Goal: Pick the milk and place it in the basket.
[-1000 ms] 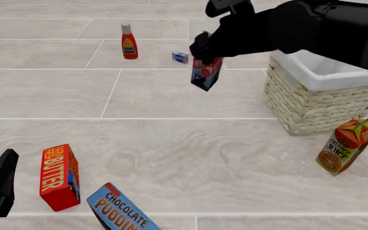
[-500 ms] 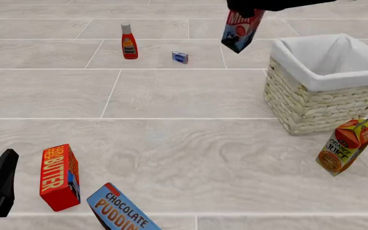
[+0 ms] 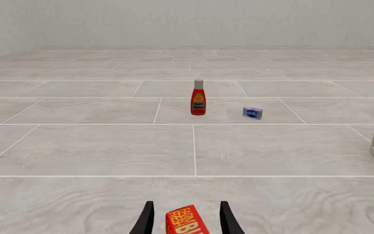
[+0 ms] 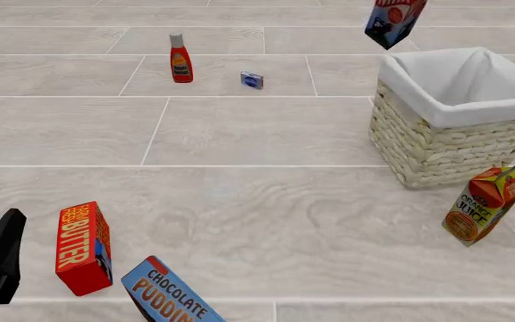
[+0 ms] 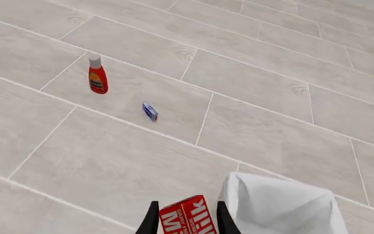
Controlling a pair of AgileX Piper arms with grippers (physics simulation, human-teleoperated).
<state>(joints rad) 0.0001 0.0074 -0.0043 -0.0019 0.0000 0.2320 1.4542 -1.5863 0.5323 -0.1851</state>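
Moved: milk [image 4: 393, 21] has gone up and to the right since half a second ago, from left of the basket [image 4: 436, 144] to above its far left corner; the arm has left the front view.
Milk: in the air, tilted, red top cut by the upper edge of the front view, dark blue base lowest.
Right gripper [image 5: 183, 220]: fingers closed on the red top of the milk, one on each side, seen in the wrist view.
Basket: on the floor at right, white lining [image 5: 278, 207] showing just below the held carton.
Left gripper [image 3: 187, 219]: low at front left, fingers spread, nothing gripped; butter box [image 4: 83, 247] stands beyond them.
Others: ketchup bottle [image 4: 180, 59] and small blue packet [image 4: 251, 80] at the far side; juice carton [image 4: 481, 204] near the basket's front; pudding box [image 4: 163, 294] beside the butter.
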